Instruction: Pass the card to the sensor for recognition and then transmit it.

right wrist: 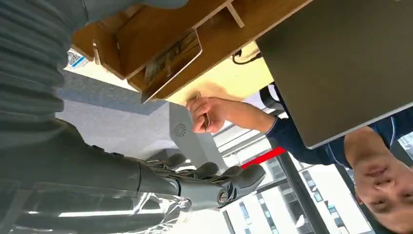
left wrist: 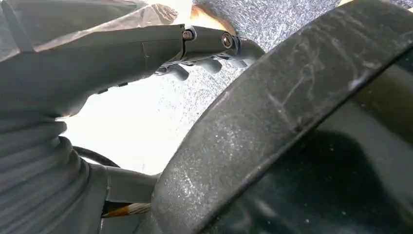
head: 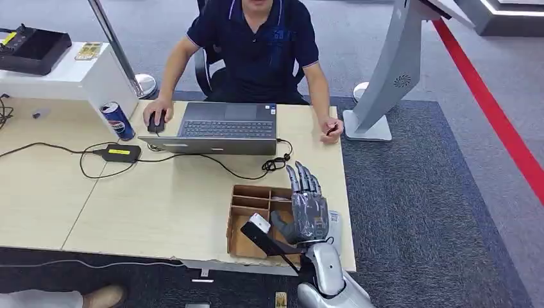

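None of the task looks done: low and right of centre in the head view, the right hand hovers with fingers spread, empty, above the wooden organizer holding the card.

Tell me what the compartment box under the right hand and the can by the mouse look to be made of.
Compartment box: probably thin wood or stiff board, matte brown, with flat slotted dividers and raw-looking edges. Can: likely aluminium, glossy printed blue with a silver rim that catches the light. The right hand hovers over the box with fingers extended.
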Available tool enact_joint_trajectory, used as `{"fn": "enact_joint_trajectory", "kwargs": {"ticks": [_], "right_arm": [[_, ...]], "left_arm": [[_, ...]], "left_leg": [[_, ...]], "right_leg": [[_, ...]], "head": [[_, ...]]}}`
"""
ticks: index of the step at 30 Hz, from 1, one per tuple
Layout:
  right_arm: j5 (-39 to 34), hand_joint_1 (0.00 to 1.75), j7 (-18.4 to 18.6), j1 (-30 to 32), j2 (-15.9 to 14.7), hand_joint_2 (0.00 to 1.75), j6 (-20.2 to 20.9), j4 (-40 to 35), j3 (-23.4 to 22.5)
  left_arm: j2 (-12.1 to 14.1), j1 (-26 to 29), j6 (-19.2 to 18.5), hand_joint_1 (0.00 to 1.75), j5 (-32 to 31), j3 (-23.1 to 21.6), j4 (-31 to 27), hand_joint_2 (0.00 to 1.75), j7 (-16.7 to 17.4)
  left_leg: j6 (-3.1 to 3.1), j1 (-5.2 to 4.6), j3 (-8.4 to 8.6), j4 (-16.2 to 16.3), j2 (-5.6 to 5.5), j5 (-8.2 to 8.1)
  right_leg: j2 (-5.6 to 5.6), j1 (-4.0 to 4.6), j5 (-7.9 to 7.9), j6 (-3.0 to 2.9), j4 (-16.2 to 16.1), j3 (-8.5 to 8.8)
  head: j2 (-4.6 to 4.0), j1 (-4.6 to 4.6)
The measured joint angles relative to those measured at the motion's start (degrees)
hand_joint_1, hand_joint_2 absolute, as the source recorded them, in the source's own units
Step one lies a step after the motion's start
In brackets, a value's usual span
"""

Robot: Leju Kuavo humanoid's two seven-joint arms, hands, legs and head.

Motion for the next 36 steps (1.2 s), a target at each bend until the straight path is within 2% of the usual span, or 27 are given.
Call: {"fn": "enact_joint_trajectory", "kwargs": {"ticks": [36], "right_arm": [[-0.2, 0.05, 1.1, 0.1, -0.7, 1.75, 0.9, 0.0, -0.1]], "left_arm": [[0.0, 0.0, 0.0, 0.0, 0.0, 0.0, 0.0, 1.75, -0.3]], "left_leg": [[0.0, 0.0, 0.0, 0.0, 0.0, 0.0]], "right_leg": [[0.0, 0.0, 0.0, 0.0, 0.0, -0.01]], "head": [[0.0, 0.0]]}}
